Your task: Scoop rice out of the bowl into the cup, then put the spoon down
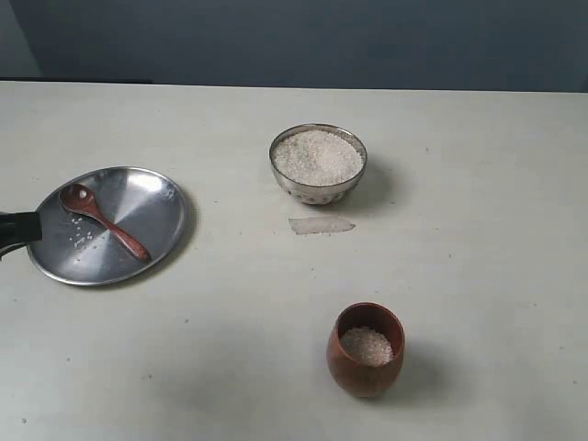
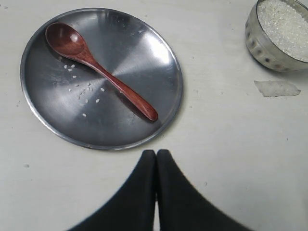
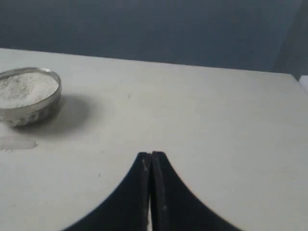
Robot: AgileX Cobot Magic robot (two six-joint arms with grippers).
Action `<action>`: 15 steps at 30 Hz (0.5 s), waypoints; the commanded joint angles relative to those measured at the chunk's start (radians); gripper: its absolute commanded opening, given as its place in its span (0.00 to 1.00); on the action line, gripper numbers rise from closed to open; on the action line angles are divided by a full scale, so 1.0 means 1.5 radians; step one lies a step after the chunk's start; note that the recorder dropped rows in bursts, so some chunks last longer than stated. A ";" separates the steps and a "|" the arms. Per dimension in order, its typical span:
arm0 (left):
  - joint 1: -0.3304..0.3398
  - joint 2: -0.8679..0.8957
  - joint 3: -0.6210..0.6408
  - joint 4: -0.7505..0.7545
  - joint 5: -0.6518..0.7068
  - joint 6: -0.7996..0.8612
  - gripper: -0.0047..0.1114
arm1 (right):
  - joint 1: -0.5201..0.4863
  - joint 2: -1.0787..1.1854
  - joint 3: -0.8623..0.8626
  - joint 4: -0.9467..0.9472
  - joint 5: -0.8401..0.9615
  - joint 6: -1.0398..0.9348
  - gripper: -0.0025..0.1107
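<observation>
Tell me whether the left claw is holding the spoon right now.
No, the spoon lies on the steel plate, while the left claw is shut on nothing just off the plate's rim.

Left end effector point(image 2: 156, 155): black jaws pressed together, tips meeting, nothing gripped. Exterior view shows only its dark front part, entering from left edge, pointing right. Right end effector point(image 3: 151, 156): jaws closed flush, tips touching, empty. Right arm outside exterior view.
</observation>
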 commanded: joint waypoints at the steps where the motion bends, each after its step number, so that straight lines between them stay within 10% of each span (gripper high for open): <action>1: -0.004 0.002 -0.003 0.002 0.000 0.000 0.04 | -0.065 -0.005 0.037 -0.004 -0.120 0.002 0.02; 15: -0.004 0.002 -0.003 0.002 0.000 0.000 0.04 | -0.072 -0.005 0.129 -0.037 -0.196 0.003 0.02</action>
